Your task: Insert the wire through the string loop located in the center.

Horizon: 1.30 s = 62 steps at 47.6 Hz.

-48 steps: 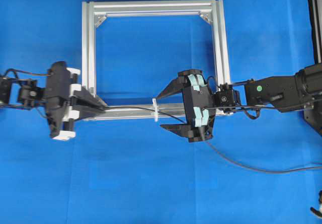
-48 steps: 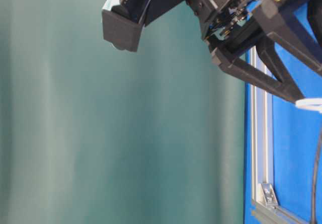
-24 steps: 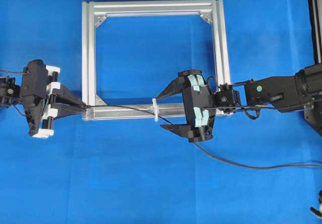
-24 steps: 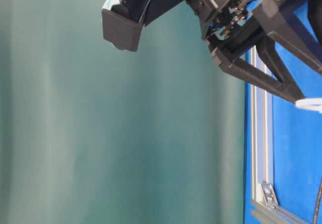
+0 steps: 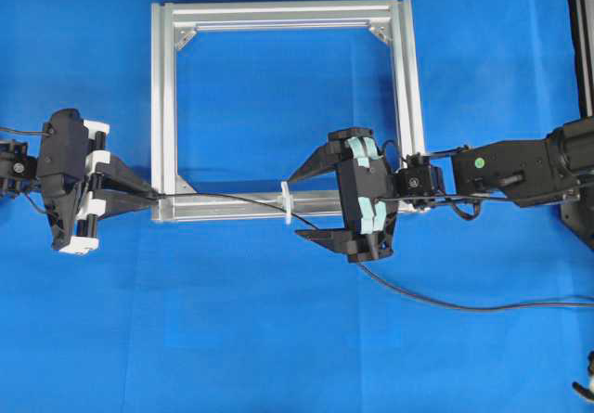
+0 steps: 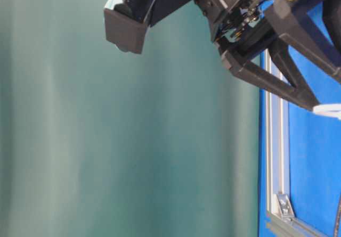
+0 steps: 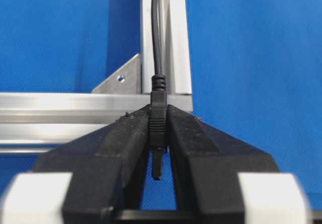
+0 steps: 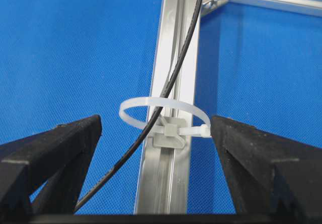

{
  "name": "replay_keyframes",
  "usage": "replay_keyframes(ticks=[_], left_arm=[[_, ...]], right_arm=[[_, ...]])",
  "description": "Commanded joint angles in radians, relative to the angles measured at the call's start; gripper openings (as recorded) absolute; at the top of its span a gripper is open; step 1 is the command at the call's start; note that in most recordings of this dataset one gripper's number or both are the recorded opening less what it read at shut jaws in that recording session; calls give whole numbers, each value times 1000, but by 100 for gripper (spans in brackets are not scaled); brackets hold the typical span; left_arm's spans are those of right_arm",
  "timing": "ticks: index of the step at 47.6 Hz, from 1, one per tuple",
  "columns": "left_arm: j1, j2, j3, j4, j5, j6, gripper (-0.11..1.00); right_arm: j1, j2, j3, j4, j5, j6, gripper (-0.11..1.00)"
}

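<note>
The wire (image 5: pixel 232 200) is a thin black cable running along the frame's near bar. It passes through the string loop (image 5: pixel 287 201), a white tie standing on that bar, and in the right wrist view the wire (image 8: pixel 171 83) crosses inside the string loop (image 8: pixel 161 105). My left gripper (image 5: pixel 158 195) sits at the frame's near left corner, shut on the wire's dark plug (image 7: pixel 158 100), whose tip pokes back between the fingers (image 7: pixel 131 133). My right gripper (image 5: pixel 297 207) stands open just right of the loop, its fingers either side of the bar, touching nothing.
The square silver aluminium frame (image 5: pixel 162 107) lies flat on the blue cloth, with a corner bracket (image 7: pixel 123 78) beside the plug. Behind the right gripper the wire's slack (image 5: pixel 464 307) trails to the right edge. The table-level view shows mostly a green backdrop and the frame's bar (image 6: pixel 274 157).
Over the last second my left gripper drew back to the left with the plug, pulling more wire through the loop, then stopped at the frame corner. The right gripper stayed in place, open.
</note>
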<state>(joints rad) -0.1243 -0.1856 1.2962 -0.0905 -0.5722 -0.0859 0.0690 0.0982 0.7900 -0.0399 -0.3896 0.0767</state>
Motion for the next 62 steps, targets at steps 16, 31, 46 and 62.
replay_keyframes(ticks=[16, 31, 46, 62], left_arm=[[18, -6, -18, 2, 48, -12, 92], [18, -25, -38, 2, 55, -15, 92], [25, -121, -89, 3, 186, -6, 92], [29, -187, -87, 8, 219, -6, 92]], right_arm=[[3, -32, -12, 2, 8, 2, 97], [6, -60, -12, 2, 40, 0, 97], [8, -173, -2, 2, 121, 0, 97], [8, -235, 0, 2, 178, 0, 97]])
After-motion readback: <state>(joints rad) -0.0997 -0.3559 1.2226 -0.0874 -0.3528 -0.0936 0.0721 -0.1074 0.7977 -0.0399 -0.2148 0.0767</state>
